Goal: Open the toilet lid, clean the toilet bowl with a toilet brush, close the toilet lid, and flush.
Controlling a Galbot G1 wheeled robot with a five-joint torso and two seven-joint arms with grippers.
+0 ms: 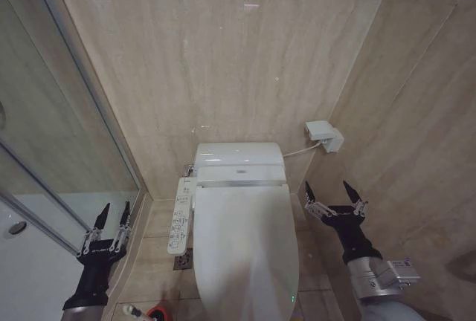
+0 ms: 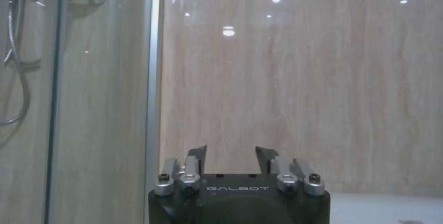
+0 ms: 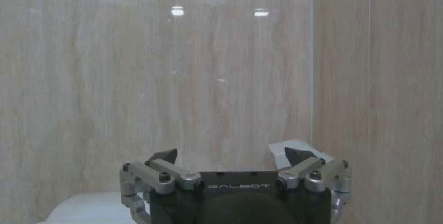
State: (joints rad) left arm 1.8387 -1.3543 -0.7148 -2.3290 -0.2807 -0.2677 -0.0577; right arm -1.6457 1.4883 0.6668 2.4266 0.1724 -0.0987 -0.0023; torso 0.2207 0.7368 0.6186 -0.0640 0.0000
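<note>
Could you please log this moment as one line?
toilet lid: closed | left gripper: opening, moving | right gripper: open, idle | toilet brush: in holder

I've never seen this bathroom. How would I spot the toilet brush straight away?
Start at the white toilet, whose toilet lid is shut, and look down to the floor on its left, near the robot's left hand. There, at the picture's bottom edge, the toilet brush stands in a round red holder. That red is the one bright colour among beige tiles and white fittings.
</note>
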